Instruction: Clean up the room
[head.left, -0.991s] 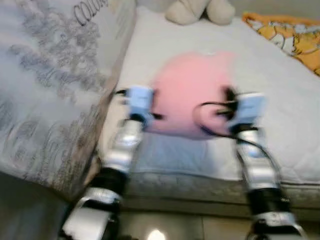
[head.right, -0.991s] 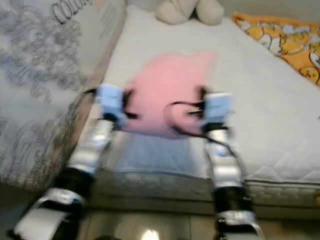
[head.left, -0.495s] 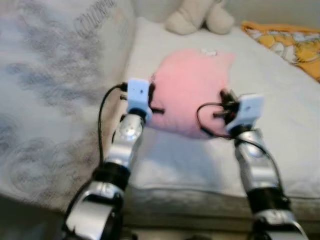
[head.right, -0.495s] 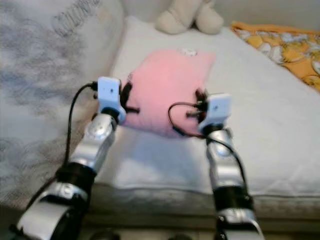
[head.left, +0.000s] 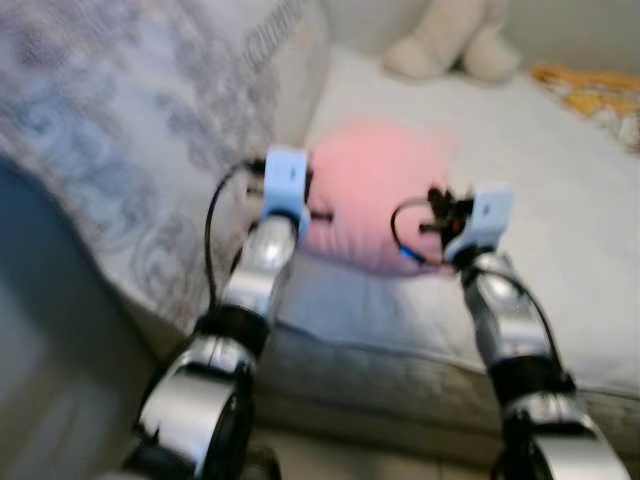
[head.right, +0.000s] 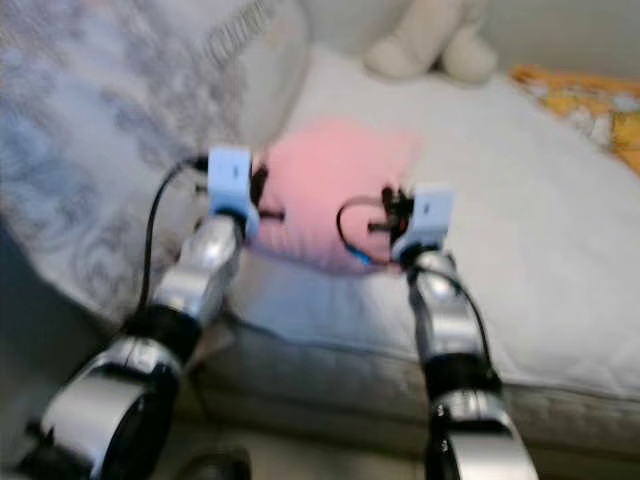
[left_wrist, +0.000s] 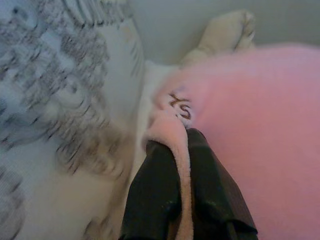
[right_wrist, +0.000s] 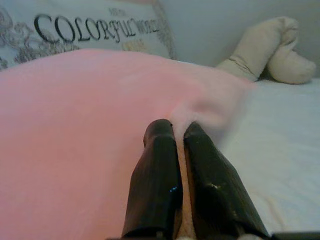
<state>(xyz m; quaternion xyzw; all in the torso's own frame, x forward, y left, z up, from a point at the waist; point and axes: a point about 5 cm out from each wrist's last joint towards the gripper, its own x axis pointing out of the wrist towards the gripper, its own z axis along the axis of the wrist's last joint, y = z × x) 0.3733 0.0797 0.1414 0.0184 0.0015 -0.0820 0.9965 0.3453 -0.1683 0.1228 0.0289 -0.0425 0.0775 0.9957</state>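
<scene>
The pink cushion (head.left: 375, 200) is being pinched by both the left claw (left_wrist: 182, 150) and right claw (right_wrist: 179, 131) near the bed's (head.left: 560, 220) front edge; both should be lifting evenly.

This is a bedroom in a home. A bed with a white quilted mattress (head.right: 560, 260) bears a large grey-patterned printed pillow (head.left: 130, 140), a cream plush toy (head.right: 430, 45) at the far end, an orange cartoon-print blanket (head.right: 590, 100), and a soft pink fleece cushion (head.right: 330, 190).
</scene>
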